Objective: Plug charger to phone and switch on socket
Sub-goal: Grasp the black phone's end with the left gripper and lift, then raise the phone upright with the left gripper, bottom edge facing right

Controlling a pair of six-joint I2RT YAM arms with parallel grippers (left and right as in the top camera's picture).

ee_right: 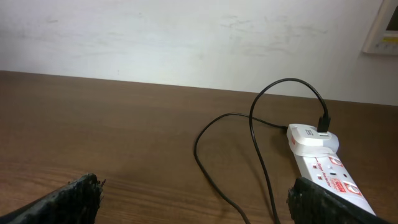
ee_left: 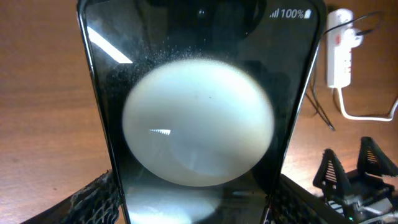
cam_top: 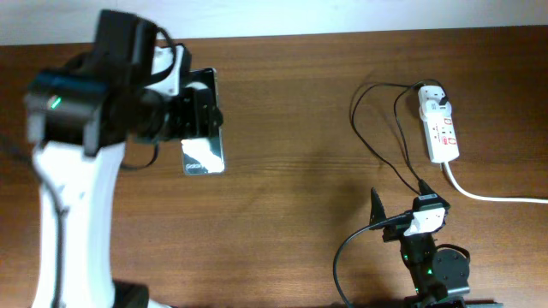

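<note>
The phone (cam_top: 204, 156) is black and glossy and is held up over the left of the table; it fills the left wrist view (ee_left: 199, 124), screen lit. My left gripper (cam_top: 199, 111) is shut on its two long edges (ee_left: 196, 208). The socket (cam_top: 443, 133) is a white power strip at the far right, also in the left wrist view (ee_left: 339, 56) and the right wrist view (ee_right: 329, 171). The charger's white adapter (cam_top: 433, 100) sits plugged in its far end. The charger's black cable (cam_top: 377, 137) loops across the wood towards my open, empty right gripper (cam_top: 401, 218); it runs out of sight by the right finger. The connector tip is hidden.
The socket's thick white cord (cam_top: 488, 195) runs off the right edge. A pale wall (ee_right: 186, 37) stands behind the table's far edge. Bare brown wood (cam_top: 291, 128) lies between the phone and the cable. My left arm's white body (cam_top: 73, 214) covers the front left.
</note>
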